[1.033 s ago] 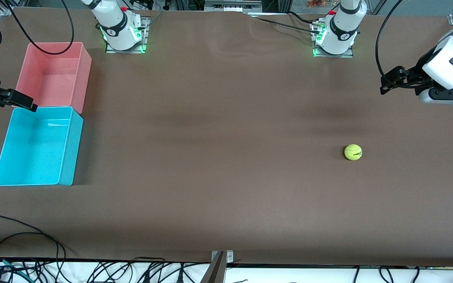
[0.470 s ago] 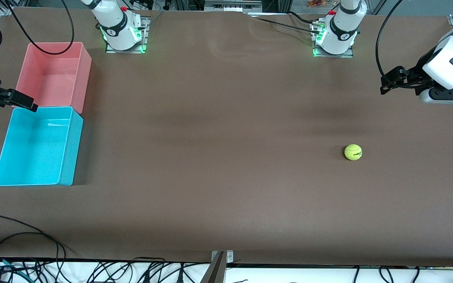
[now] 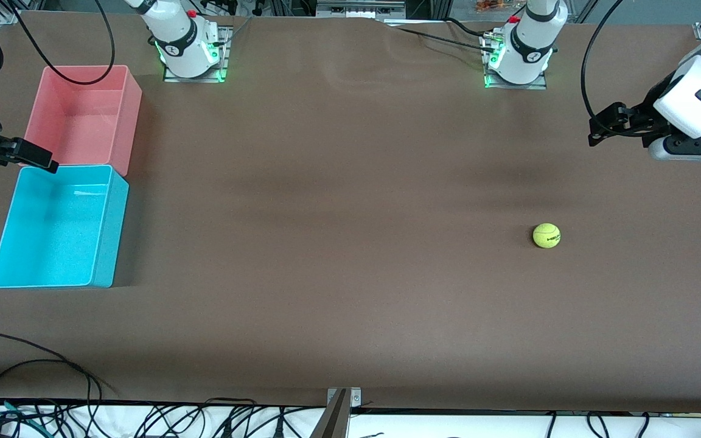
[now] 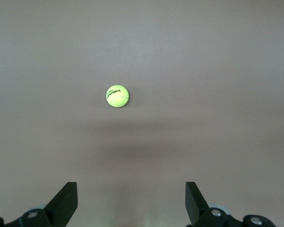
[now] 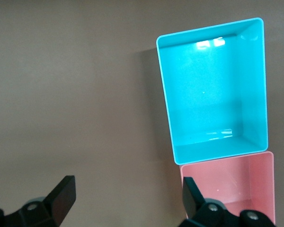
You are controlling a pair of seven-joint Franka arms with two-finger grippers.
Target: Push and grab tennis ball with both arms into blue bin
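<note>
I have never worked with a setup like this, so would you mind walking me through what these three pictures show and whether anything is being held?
Two white robot arms are bolted along one edge of a brown table. The wide picture comes from a high camera facing them. The other two come from cameras on each arm's wrist, looking down past its black fingers.

The left gripper hangs open over the table at the left arm's end, with the tennis ball lying on the bare table below it, untouched. The right gripper hangs open at the right arm's end, beside the blue bin. A pink bin stands against the blue one, farther from the front camera. Both bins look empty. Nothing is held.
</note>
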